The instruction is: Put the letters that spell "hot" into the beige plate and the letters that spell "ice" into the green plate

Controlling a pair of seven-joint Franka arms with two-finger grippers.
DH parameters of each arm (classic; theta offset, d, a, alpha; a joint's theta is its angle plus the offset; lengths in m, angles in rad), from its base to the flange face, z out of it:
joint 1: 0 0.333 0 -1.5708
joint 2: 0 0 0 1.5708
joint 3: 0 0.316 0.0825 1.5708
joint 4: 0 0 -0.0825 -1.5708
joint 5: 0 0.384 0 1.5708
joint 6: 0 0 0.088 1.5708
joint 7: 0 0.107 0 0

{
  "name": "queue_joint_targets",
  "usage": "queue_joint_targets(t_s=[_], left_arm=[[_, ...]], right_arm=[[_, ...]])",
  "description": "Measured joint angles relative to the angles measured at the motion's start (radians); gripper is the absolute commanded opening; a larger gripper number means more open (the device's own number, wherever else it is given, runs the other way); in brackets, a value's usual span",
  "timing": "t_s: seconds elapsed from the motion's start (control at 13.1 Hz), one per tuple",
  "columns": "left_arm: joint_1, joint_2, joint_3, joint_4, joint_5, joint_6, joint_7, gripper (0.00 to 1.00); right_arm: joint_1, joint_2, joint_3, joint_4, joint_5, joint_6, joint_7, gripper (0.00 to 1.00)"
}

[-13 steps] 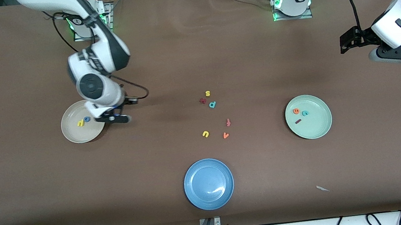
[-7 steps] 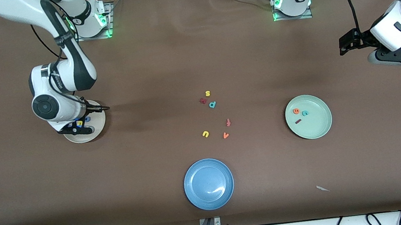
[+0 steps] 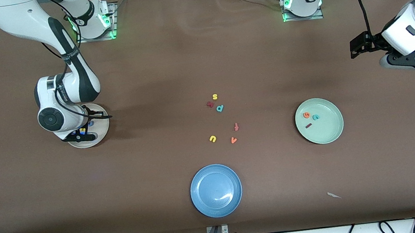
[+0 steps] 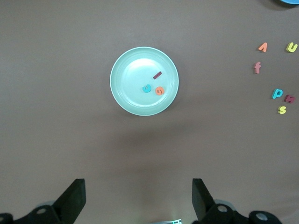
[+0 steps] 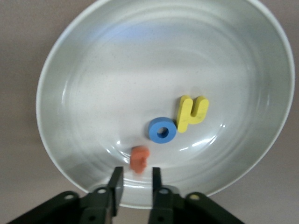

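Reading the table in the front view as a clock dial, with twelve at the robots' bases, you had the blue plate nearest the camera at six o'clock, and a pale scrap lay on the cloth at about five.

Farther in, near the dial's centre, you had the loose letters: a yellow u and an orange v, then a reddish f. Farther still came a teal p, a maroon squiggle and a yellow s.

At about three o'clock sat the green plate. On its own dial the orange e lay at ten, the teal c just beside it near the middle, and the maroon i at eight.

At nine o'clock sat the beige plate. Your right gripper hung low over its rim. Its fingers were parted by a narrow gap and clamped nothing. The orange t showed blurred just off their tips, over the plate's inner slope. You cannot tell whether it had touched down. The blue o and the yellow h lay touching each other on the plate's floor.

At two o'clock your left gripper waited high over bare cloth, its fingers spread wide and holding nothing.
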Motion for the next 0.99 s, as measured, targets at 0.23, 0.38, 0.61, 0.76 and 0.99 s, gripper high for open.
queue_joint_targets(t_s=[0.23, 0.38, 0.61, 0.76, 0.99], left_arm=[[0.000, 0.006, 0.002, 0.000, 0.000, 0.018, -0.001, 1.00], [0.000, 0.007, 0.005, 0.000, 0.000, 0.022, -0.001, 1.00], [0.000, 0.007, 0.006, 0.000, 0.000, 0.023, -0.001, 1.00], [0.000, 0.012, 0.008, 0.000, 0.000, 0.024, -0.001, 1.00], [0.000, 0.018, 0.009, 0.000, 0.000, 0.024, -0.001, 1.00]], right_arm=[[-0.001, -0.047, -0.009, 0.039, 0.000, -0.002, -0.002, 0.99], [-0.001, -0.115, -0.029, 0.117, 0.000, -0.092, -0.006, 0.99], [-0.002, -0.193, -0.045, 0.309, 0.000, -0.328, -0.009, 0.99], [-0.002, -0.221, -0.055, 0.419, 0.000, -0.406, -0.009, 0.99], [-0.002, -0.245, -0.081, 0.473, 0.000, -0.419, -0.011, 1.00]])
